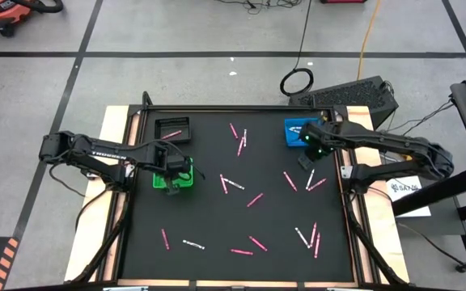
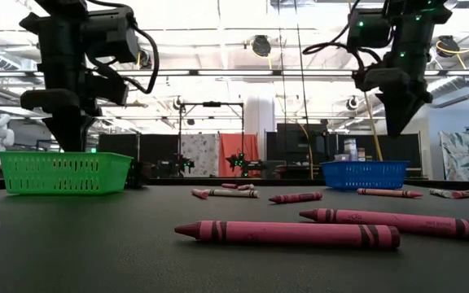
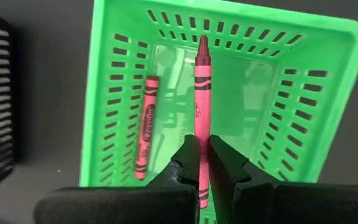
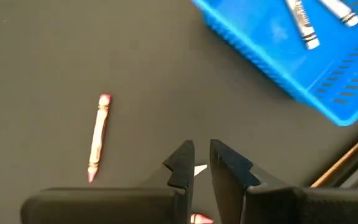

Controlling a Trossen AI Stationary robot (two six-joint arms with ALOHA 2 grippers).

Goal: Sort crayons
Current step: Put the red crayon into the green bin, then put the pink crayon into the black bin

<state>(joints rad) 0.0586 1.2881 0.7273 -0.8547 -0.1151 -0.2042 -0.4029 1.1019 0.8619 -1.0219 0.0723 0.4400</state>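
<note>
A red wax crayon (image 3: 202,93) is clamped in the left hand (image 3: 202,163) over the green slotted plastic basket (image 3: 328,93), seemingly for dropping beside 1 already there; the right hand (image 4: 197,165), slightly parted, is poised near the blue basket (image 4: 328,93)

"Where is the left arm?"

"It reaches in from nine o'clock. Its wrist points down, and the left gripper (image 3: 199,163) has its fingers squeezed on a thin stick."

"And the right arm?"

"It comes in from three o'clock, up near one o'clock. The right gripper (image 4: 196,163) points down, fingers nearly together."
</note>
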